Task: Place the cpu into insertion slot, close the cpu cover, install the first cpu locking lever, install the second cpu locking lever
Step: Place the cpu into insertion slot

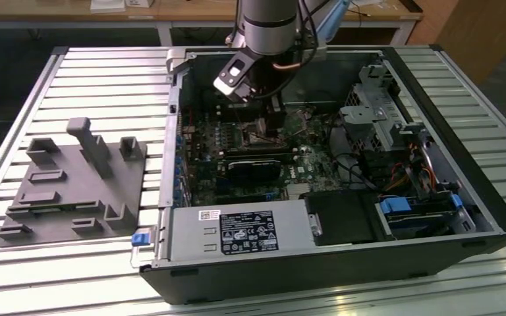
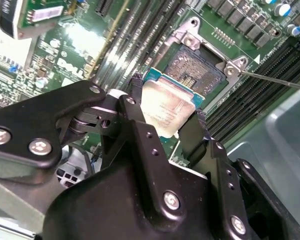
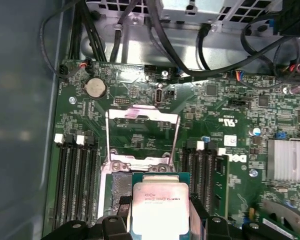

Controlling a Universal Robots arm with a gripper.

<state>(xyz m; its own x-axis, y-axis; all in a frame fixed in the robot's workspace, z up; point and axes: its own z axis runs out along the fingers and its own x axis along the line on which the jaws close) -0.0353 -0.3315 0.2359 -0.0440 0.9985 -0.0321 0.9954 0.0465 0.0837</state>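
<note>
My gripper is shut on the cpu, a small square chip with a pale metal face and a green edge. One black finger presses on each side of it. The chip hangs tilted just beside and above the insertion slot, a dark square socket with a metal rim in the green board. In the first wrist view the cpu partly covers the insertion slot. Behind it the cpu cover, a silvery frame with a window, stands flipped open. In the exterior view my gripper reaches down into the open computer case.
Long black memory slots flank the socket on both sides. A thin metal rod juts out near the socket's corner. Black cables hang along the case wall. The grey power supply and a grey fixture plate lie nearby.
</note>
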